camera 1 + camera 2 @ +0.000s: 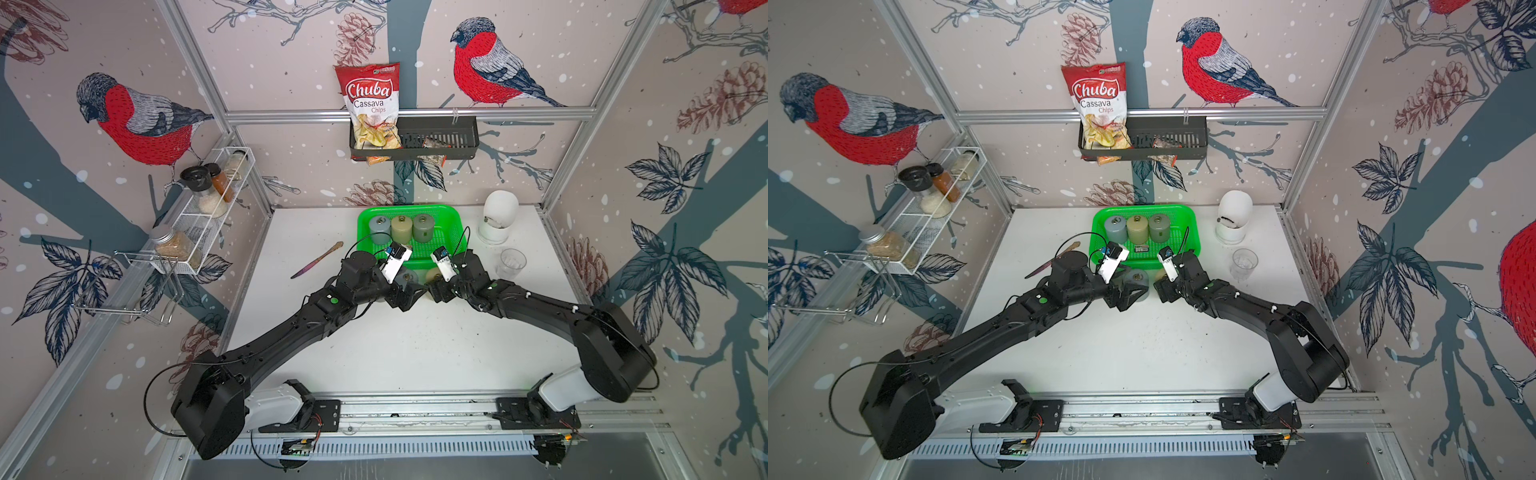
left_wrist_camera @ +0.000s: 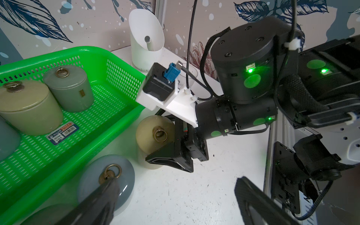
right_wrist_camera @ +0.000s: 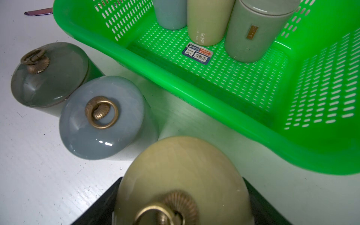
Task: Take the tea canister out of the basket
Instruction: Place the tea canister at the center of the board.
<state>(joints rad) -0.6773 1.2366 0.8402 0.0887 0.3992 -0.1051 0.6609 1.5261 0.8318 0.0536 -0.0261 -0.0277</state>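
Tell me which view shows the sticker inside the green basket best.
The right wrist view: the sticker lies close and unblocked, barcode clear, on the basket floor. The left wrist view shows the sticker whole but slanted. In a top view it is a tiny dark patch.

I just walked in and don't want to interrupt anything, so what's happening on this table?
A two-armed robot is taking tea canisters out of the green basket. The right gripper is shut on a beige canister, upright just outside the basket's near rim. A blue-grey canister and a dark grey canister stand beside it on the table. The left gripper is open, right by the blue-grey one. Three more canisters stand inside the basket.
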